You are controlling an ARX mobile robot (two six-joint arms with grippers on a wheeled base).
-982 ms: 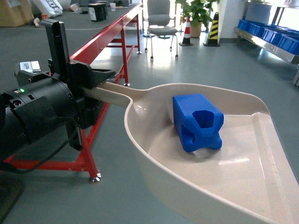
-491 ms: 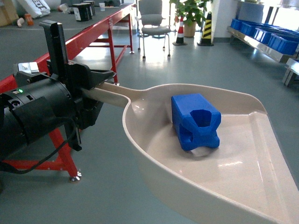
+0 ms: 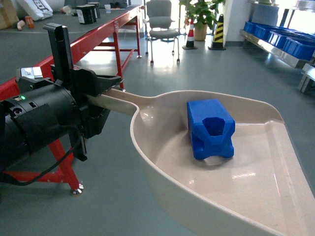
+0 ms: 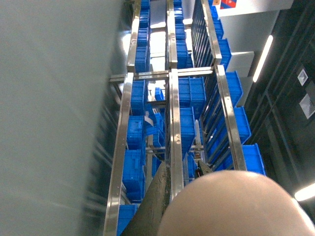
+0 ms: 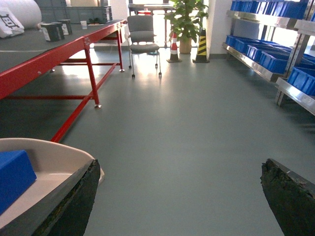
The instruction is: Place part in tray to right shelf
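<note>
Head view: over the grey floor (image 3: 206, 69), with a red-framed bench (image 3: 98, 34) behind and the stainless-steel shelf of blue crates (image 3: 285, 46) far right, the wide cream dustpan-shaped tray (image 3: 256, 172) runs off the lower edge. Its narrow neck (image 3: 115, 97) is clamped in the left claw (image 3: 101, 91), and the small bright-blue blocky part (image 3: 210, 129) rests inside. The right claw (image 5: 179, 196), on its wrist view, stands wide apart, holding nothing.

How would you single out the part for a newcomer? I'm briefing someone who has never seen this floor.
Find the wide cream tray held by its narrow neck in the left gripper. Inside it lies the part, a small bright-blue block with angular recesses, unlike the big blue crates on the far shelf.
</note>
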